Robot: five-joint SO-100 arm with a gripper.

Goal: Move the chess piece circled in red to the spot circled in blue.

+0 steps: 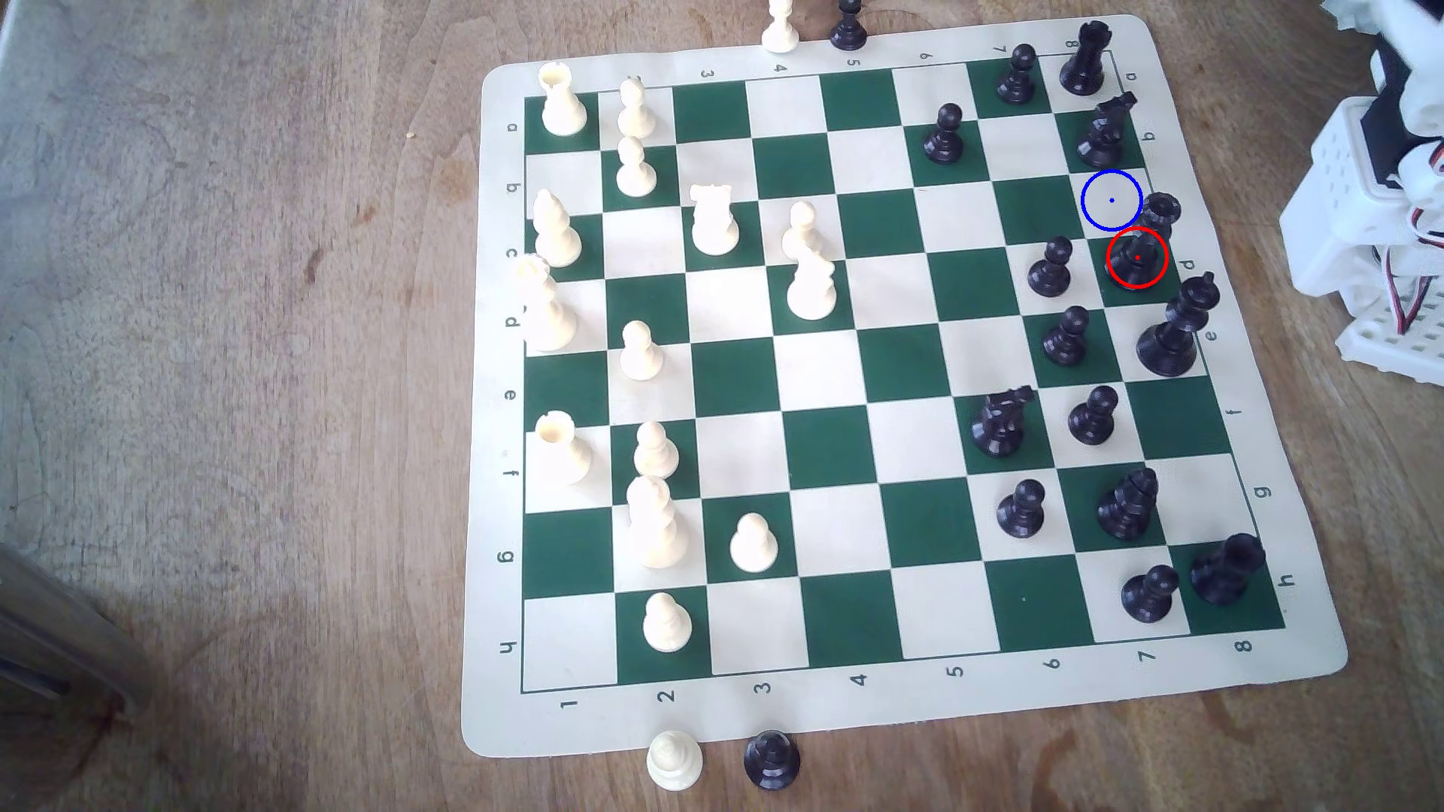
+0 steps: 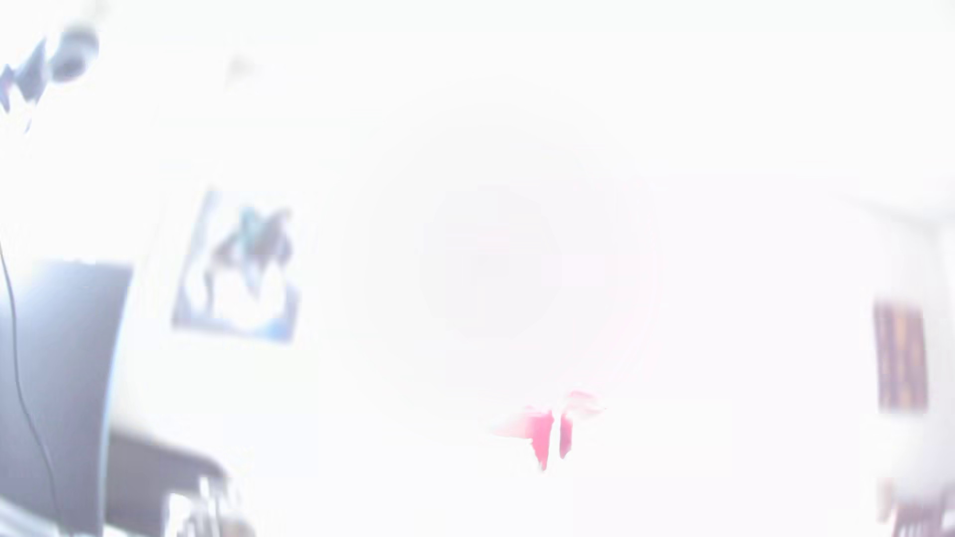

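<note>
The chess piece circled in red is a slim black queen (image 1: 1159,215) with a notched coronet. It stands upright on a green square at the board's edge on the exterior view's right, with the red ring around its base. The spot circled in blue (image 1: 1112,201) is the bare cream square just behind it, touching the queen's square. The white arm (image 1: 1360,195) sits folded off the board at the exterior view's right edge, well apart from the queen. The wrist view is washed out with glare; two pink slivers (image 2: 553,433) with a thin gap may be the fingers.
A black knight (image 1: 1103,133) stands right behind the blue spot, a black king (image 1: 1172,328) in front of the queen, and a black pawn (image 1: 1051,268) on the exterior view's left of it. White pieces crowd the board's left side. Spare pieces sit off the mat (image 1: 500,703).
</note>
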